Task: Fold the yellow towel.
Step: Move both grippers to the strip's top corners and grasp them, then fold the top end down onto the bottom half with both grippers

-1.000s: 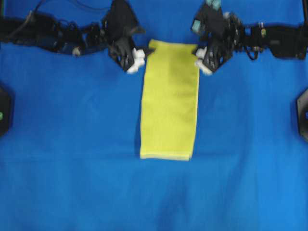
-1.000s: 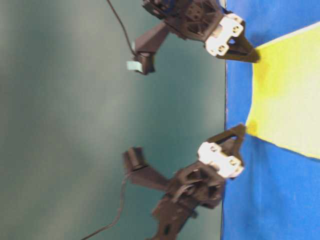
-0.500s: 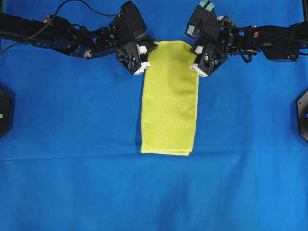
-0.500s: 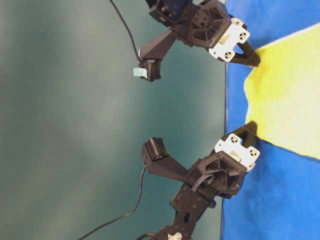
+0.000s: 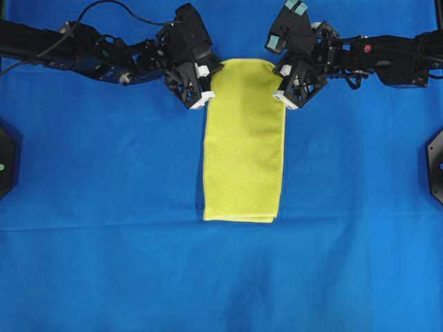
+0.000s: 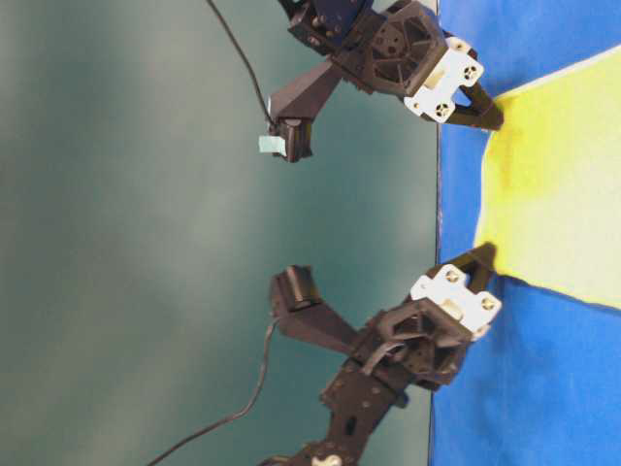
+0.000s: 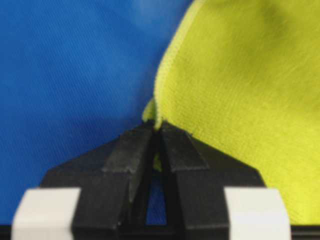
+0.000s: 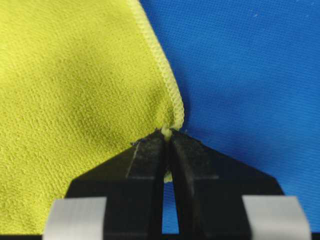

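Observation:
The yellow towel lies as a long narrow strip on the blue cloth, running from the far edge toward the near side. My left gripper is shut on its far left corner, and my right gripper is shut on its far right corner. In the left wrist view the black fingertips pinch the hem of the towel. The right wrist view shows the same pinch on the stitched corner of the towel. From table level, both corners are raised slightly at the left gripper and right gripper.
The blue cloth covers the whole table top. Black fixtures sit at the left edge and right edge. Both arms stretch along the far side, with cables trailing behind the left one.
Both grippers were open around the towel's far corners one second ago and have since shut on them. The arms have barely moved in the last half second.

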